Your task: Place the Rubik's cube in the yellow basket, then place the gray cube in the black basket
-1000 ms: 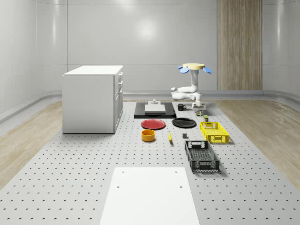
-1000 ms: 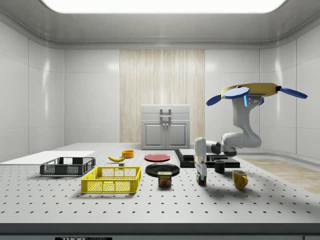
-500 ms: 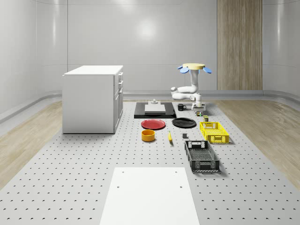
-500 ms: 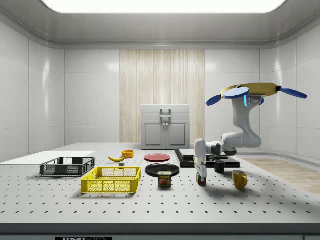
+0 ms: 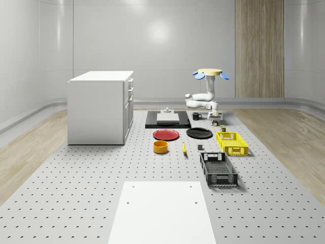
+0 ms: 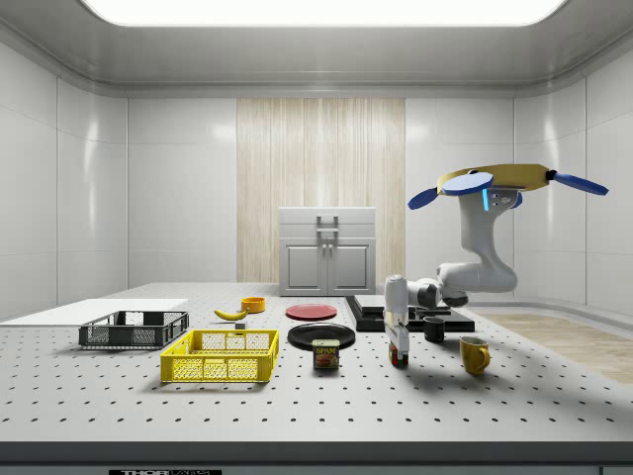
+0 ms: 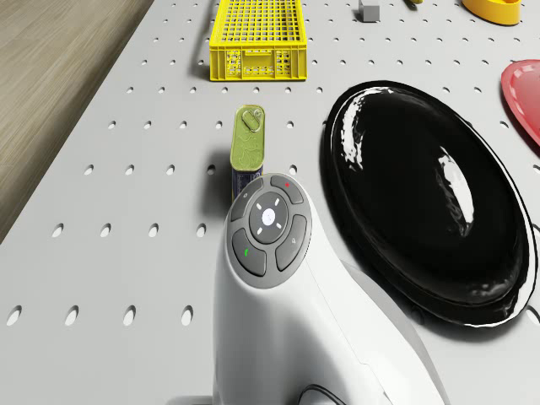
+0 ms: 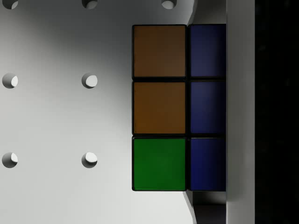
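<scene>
The drone (image 5: 208, 72) hovers over the far right part of the table, its white arm bent down. The gripper (image 6: 398, 348) points straight down onto the Rubik's cube (image 6: 399, 359), which rests on the table, and it is open around the cube. In the wrist view the Rubik's cube (image 8: 180, 107) shows orange, green and blue tiles hard against one finger (image 8: 240, 112). The yellow basket (image 5: 232, 143) lies nearer the camera, with the black basket (image 5: 218, 169) nearer still. The small gray cube (image 5: 200, 148) sits between the banana and the yellow basket.
A Spam can (image 7: 246, 143) stands right beside the arm's wrist, with a black plate (image 7: 422, 194) next to it. A yellow mug (image 6: 475, 354), a black mug (image 5: 195, 116), a red plate (image 5: 166, 134), an orange bowl (image 5: 160, 147) and a white cabinet (image 5: 101, 107) also stand here.
The gripper has sunk a little lower, from just above the Rubik's cube to down over it. The drone has held its place.
</scene>
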Available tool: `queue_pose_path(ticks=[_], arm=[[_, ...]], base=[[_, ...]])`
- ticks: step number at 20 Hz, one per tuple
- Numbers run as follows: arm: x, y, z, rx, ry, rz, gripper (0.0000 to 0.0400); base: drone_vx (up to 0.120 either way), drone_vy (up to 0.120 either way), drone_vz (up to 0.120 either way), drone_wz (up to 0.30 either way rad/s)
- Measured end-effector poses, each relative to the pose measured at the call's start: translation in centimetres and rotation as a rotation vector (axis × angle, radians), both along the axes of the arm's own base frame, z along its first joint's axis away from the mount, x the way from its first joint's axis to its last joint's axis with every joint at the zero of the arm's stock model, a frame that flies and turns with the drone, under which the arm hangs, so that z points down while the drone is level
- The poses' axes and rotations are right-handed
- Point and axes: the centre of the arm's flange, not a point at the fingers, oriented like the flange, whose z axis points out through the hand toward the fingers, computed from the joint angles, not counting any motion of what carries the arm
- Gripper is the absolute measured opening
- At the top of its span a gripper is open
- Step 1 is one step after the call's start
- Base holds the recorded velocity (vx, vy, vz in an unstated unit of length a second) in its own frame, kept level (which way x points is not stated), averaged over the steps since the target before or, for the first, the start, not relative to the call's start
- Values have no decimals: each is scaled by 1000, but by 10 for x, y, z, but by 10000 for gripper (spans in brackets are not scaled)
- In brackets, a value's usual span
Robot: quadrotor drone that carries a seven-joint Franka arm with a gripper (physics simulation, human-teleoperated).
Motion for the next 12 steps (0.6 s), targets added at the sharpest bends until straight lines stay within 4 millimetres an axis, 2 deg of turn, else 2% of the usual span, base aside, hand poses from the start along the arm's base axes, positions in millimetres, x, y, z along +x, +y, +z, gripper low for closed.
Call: queue_pose_path(ticks=[6,12], arm=[[0,0,-9,0,0,0,326],[0,0,-30,0,0,0,325]], base=[[0,0,0,0],[0,0,120,0]])
